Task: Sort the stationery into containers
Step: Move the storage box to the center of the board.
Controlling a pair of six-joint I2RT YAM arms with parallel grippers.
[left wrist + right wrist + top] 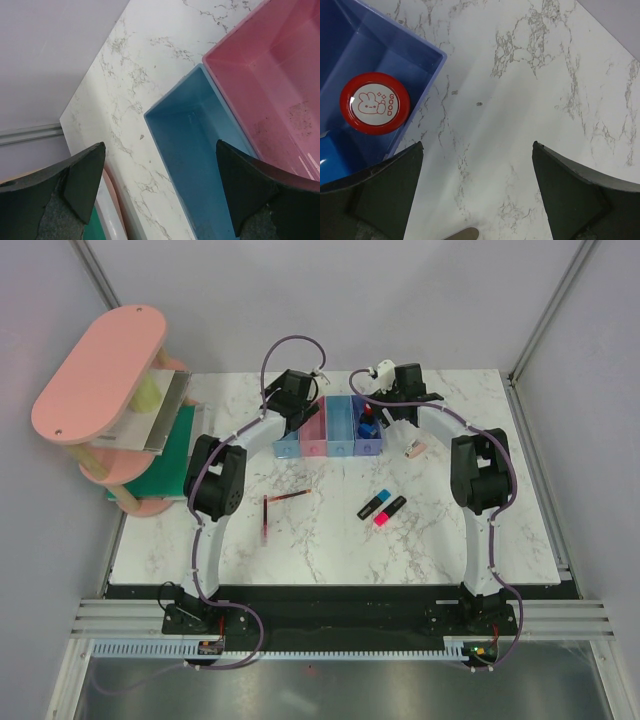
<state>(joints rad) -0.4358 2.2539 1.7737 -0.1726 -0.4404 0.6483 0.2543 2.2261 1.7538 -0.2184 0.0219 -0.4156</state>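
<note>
The four joined bins [328,440] stand at the back centre. The red-black capped piece [367,422] and the blue block [364,434] lie in the purple bin [372,447]. In the right wrist view the red cap [375,102] and block [330,160] show inside the purple bin [422,55]. My right gripper [398,416] [477,185] is open and empty over bare table, just right of that bin. The beige eraser [415,449] [465,233] lies near it. My left gripper [293,418] [160,185] is open and empty over the left blue bin [200,150], beside the pink bin [270,80]. Two dark-red pens [288,497] [266,520] and the blue [373,505] and pink [391,510] highlighters lie mid-table.
The big pink shelf rack [100,370] with a green sheet [165,465] stands at the left edge, close to the left bin; its edge shows in the left wrist view [107,215]. Grey walls close the back and sides.
</note>
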